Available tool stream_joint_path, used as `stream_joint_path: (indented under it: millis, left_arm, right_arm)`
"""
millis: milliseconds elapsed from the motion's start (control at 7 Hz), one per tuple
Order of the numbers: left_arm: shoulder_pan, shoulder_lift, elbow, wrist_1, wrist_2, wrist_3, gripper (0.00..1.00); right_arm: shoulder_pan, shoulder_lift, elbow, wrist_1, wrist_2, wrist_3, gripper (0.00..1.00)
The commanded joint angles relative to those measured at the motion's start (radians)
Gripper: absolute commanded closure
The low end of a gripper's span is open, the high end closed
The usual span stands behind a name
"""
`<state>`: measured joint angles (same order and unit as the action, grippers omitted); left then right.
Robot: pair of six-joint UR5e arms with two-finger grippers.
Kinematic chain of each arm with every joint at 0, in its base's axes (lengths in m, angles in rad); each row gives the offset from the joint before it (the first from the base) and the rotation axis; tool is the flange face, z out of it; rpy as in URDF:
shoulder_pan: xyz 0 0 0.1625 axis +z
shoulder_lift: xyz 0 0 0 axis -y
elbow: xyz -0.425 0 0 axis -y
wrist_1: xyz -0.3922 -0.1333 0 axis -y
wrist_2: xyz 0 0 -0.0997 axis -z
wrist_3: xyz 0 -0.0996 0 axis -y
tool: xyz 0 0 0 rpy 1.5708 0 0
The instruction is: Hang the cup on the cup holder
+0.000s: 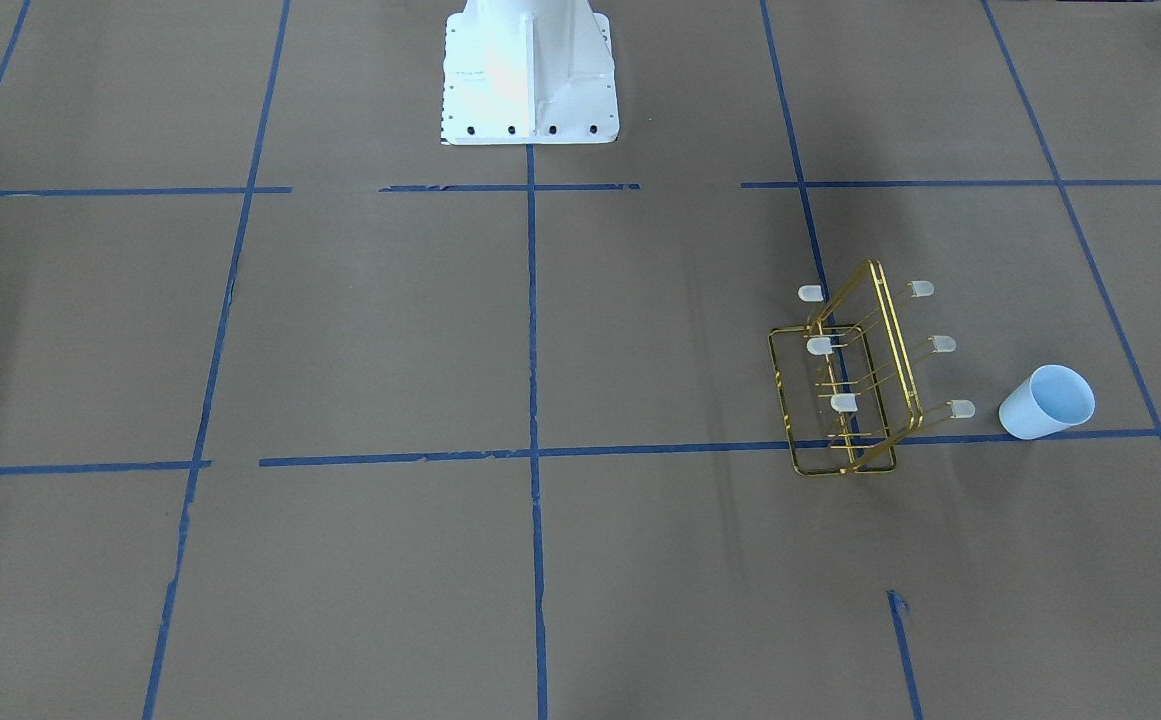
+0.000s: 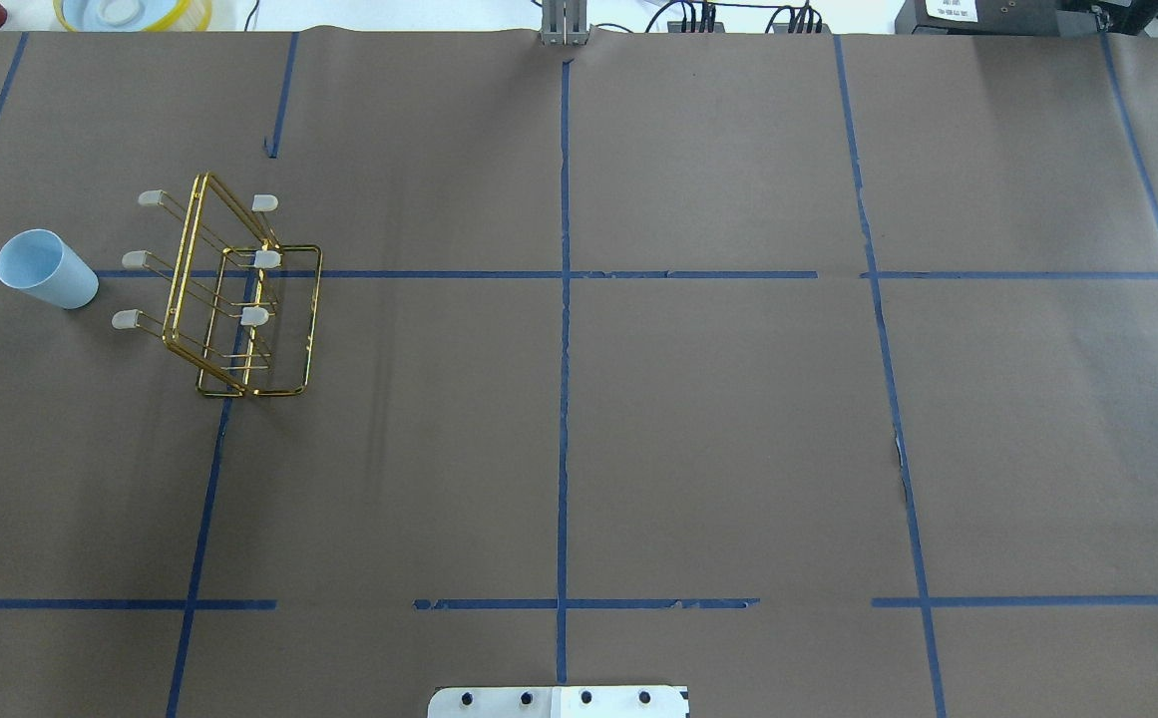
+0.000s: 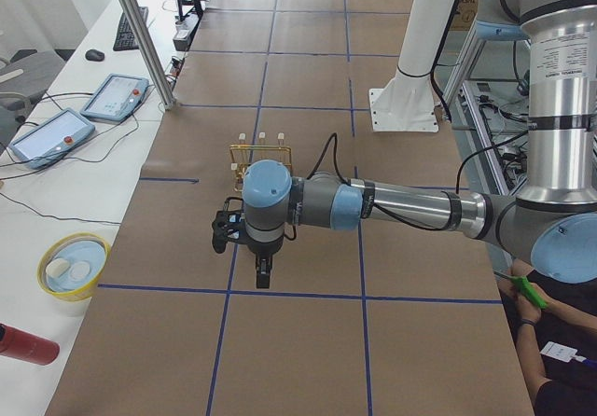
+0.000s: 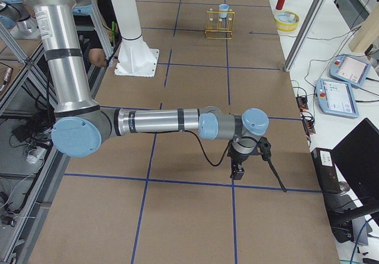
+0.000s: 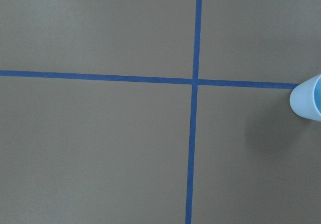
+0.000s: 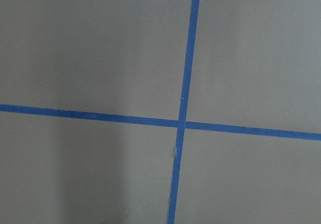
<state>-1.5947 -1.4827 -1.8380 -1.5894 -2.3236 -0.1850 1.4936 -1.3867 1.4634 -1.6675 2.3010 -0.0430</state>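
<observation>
The pale blue cup stands upright on the brown table, a little apart from the gold wire cup holder. In the overhead view the cup is at the far left, with the cup holder to its right. No prong bears a cup. The cup's edge shows at the right border of the left wrist view. My left gripper hangs above the table short of the rack, seen only from the side. My right gripper is at the table's other end. I cannot tell whether either is open.
The white robot base stands at the table's near-robot edge. A yellow bowl, a red can and tablets lie on the side table beyond the far edge. Blue tape lines cross the brown surface.
</observation>
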Motion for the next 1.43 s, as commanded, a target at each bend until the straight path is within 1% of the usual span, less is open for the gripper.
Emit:
stream_joint_path:
  millis: [0, 143, 429, 571, 714, 857, 1000, 1286]
  left_arm:
    - [0.086, 0.002, -0.090, -0.075, 0.042, -0.203, 0.00]
    - [0.182, 0.004, -0.127, -0.146, 0.163, -0.375, 0.00]
    - [0.286, 0.008, -0.135, -0.281, 0.191, -0.544, 0.00]
    - [0.358, 0.019, -0.136, -0.343, 0.298, -0.633, 0.00]
    - [0.436, 0.053, -0.135, -0.418, 0.381, -0.734, 0.00]
    - [0.490, 0.099, -0.132, -0.499, 0.430, -0.792, 0.00]
    - [0.581, 0.129, -0.129, -0.558, 0.531, -0.889, 0.00]
    - [0.733, 0.134, -0.097, -0.621, 0.707, -1.047, 0.00]
  right_arm:
    - [0.000, 0.000, 0.000, -0.002, 0.000, 0.000, 0.00]
    - [0.000, 0.000, 0.000, -0.002, 0.000, 0.000, 0.00]
    - [0.000, 0.000, 0.000, -0.002, 0.000, 0.000, 0.00]
    - [0.000, 0.000, 0.000, 0.000, 0.000, 0.000, 0.00]
    - [0.000, 0.000, 0.000, 0.000, 0.000, 0.000, 0.00]
    - [0.000, 0.000, 0.000, 0.000, 0.000, 0.000, 0.00]
    - [0.000, 0.000, 0.000, -0.002, 0.000, 0.000, 0.00]
    - [0.000, 0.000, 0.000, 0.000, 0.000, 0.000, 0.00]
